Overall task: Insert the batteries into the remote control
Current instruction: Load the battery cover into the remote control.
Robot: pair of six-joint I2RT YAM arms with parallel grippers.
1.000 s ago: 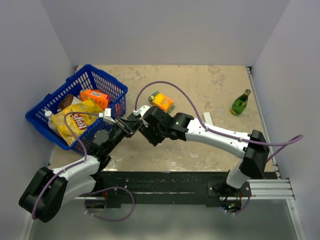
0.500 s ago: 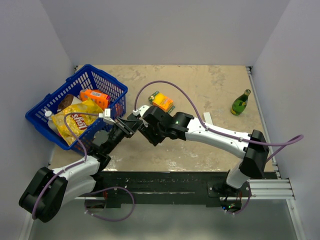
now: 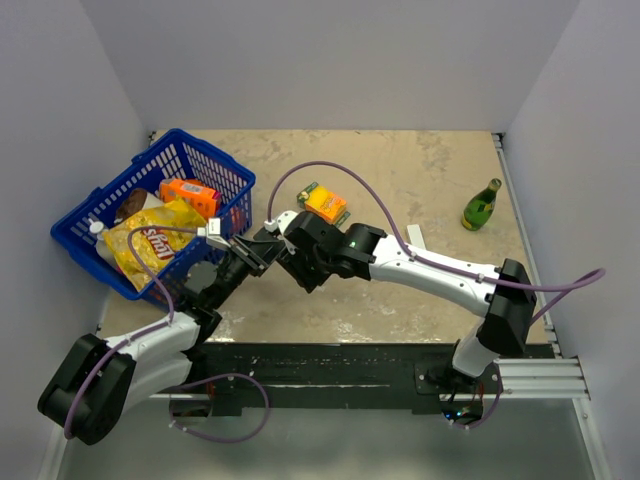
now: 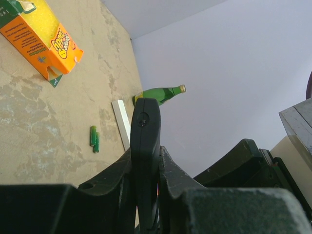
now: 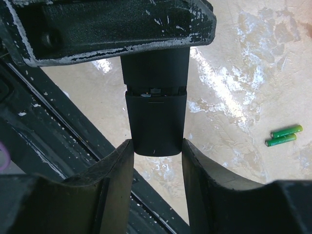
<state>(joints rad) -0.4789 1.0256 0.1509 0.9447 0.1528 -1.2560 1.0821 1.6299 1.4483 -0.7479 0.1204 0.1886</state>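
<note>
Black remote control (image 5: 155, 122): light, stiff, probably slick.
Left gripper (image 4: 145, 157) clamps its body; right gripper (image 5: 156, 147) opens around the cover end's edges.

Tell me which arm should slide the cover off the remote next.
Right. The left gripper is shut on the remote, holding it edge-up and steady. The right gripper has its fingers against both sides of the cover at the remote's end. The batteries lie on the table.

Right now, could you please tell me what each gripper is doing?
Left gripper: closed on the remote.
Right gripper: opening around the remote's end.
</note>
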